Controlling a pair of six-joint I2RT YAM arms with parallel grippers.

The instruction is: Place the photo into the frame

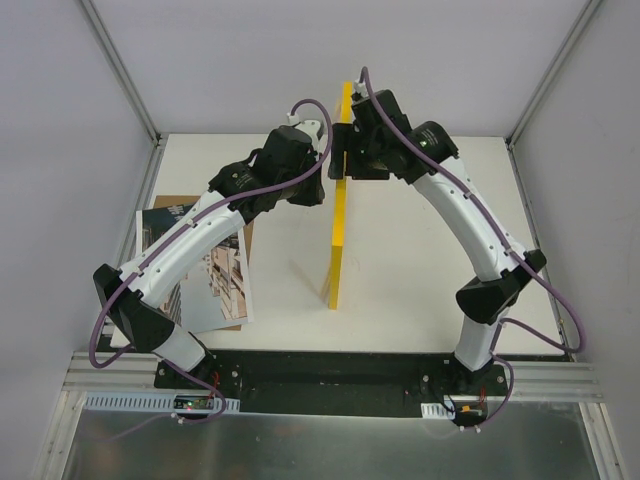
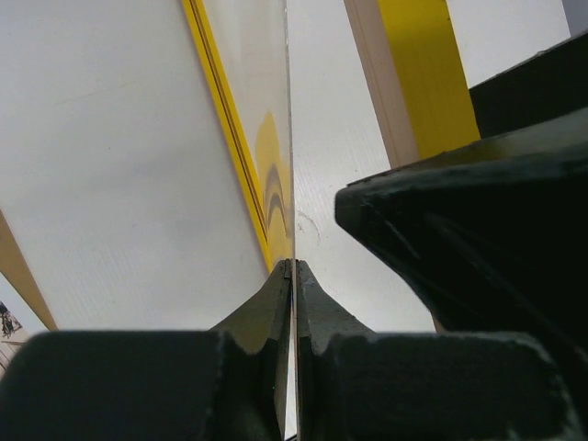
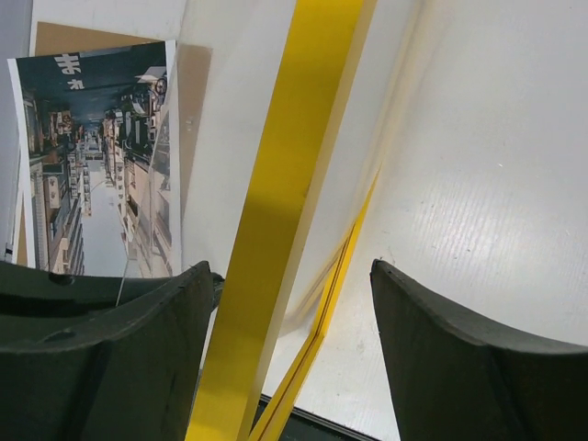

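Note:
The yellow frame stands on its long edge in the middle of the table. My right gripper is open at its far upper end. In the right wrist view the frame's yellow bar runs between the two spread fingers of my right gripper. My left gripper is beside the frame on its left. In the left wrist view it is shut on the edge of a thin clear pane by the frame. The photo lies flat at the left and also shows in the right wrist view.
A brown backing board lies under the photo at the table's left edge; it also shows in the right wrist view. White walls with metal posts enclose the table. The arm bases stand on a black rail at the near edge.

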